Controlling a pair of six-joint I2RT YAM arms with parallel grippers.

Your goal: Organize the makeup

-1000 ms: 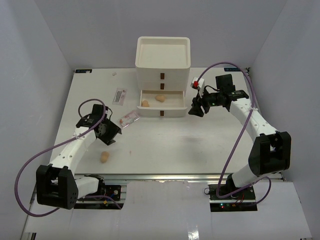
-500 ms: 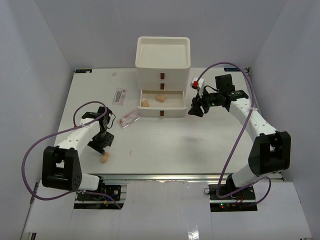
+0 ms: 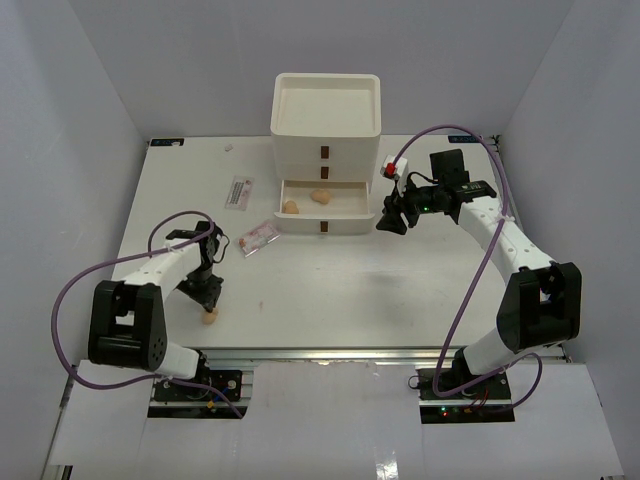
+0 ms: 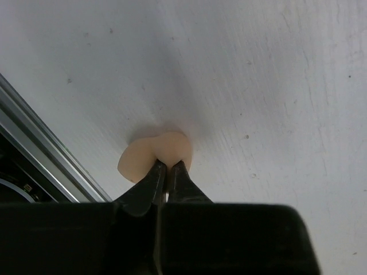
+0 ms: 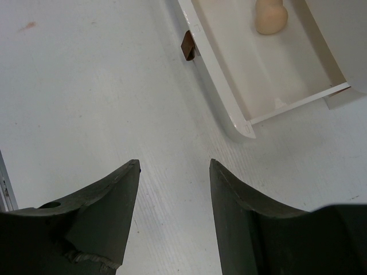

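Well, the left gripper [image 4: 168, 167] is pinching shut on a tan sponge [image 4: 143, 156], its dark fingertips biting into the soft, rounded body; the sponge is sitting on the white table [image 3: 330, 285] near its front edge, close beside the metal rail [image 4: 34, 132]. The right gripper [image 5: 174, 164] is hanging with its fingers spread and nothing between them, over bare table just off the front corner of the open drawer [image 5: 229, 86]. That bottom drawer of the white three-drawer box [image 3: 326, 135] is standing pulled out and holding two more egg-shaped sponges [image 3: 291, 207], lying apart from each other; the two drawers above are sitting shut, small red-brown handles showing; the box's top is forming a shallow, smooth-walled tray. A clear packet with pink contents [image 3: 258, 238] is lying just left of the drawer; a flat white-and-pink sachet [image 3: 239, 190] is lying farther back.
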